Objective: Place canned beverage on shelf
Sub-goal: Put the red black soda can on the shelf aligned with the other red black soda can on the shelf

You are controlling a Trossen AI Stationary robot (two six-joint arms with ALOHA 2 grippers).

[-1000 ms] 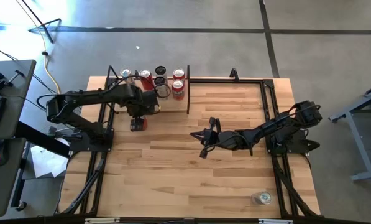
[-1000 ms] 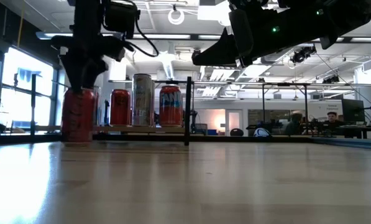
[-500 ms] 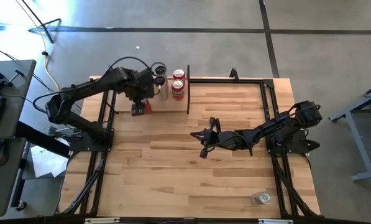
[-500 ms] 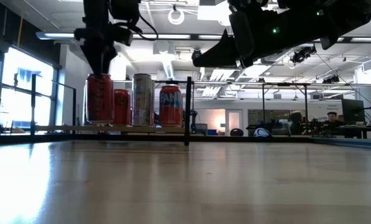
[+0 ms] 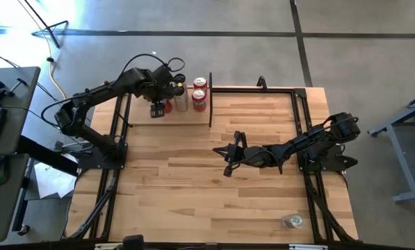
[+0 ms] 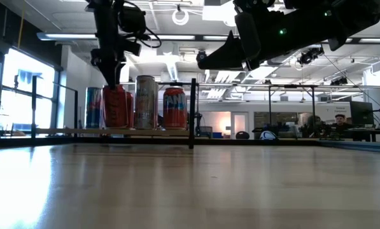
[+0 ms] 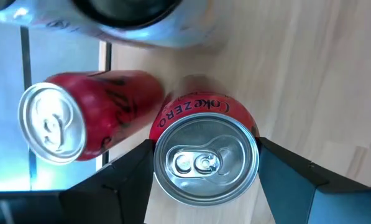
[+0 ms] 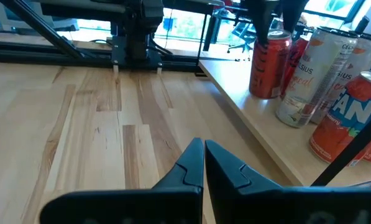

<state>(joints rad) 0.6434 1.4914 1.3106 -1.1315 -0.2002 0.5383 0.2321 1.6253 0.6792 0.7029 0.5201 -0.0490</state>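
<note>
My left tool (image 5: 158, 107) is clamped around a red Coke Zero can with a silver top (image 7: 205, 157), one dark finger (image 7: 120, 180) pressed against each side of it, and the can stands upright directly beneath the tool over the shelf, a pale-wood board with thin black metal uprights (image 6: 81, 131) at the far left corner of the planked wooden surface (image 5: 214, 180). Whether the can's base already rests on the board I cannot tell. Just beside the held can, on the side away from the surface's open middle, stands another red can with a silver lid (image 7: 79, 124), close enough that the two nearly touch. Beyond my tool along the shelf stand a tall pale slim can (image 6: 146, 102) and an orange-and-blue Fanta can (image 6: 174, 108), next to a black upright post (image 6: 193, 113). My right tool (image 8: 204, 163) is closed tight with nothing in it, hanging above the middle of the surface, well apart from the shelf. A silver-topped can (image 5: 293, 221) stands alone near the front right corner, far from both tools.
</note>
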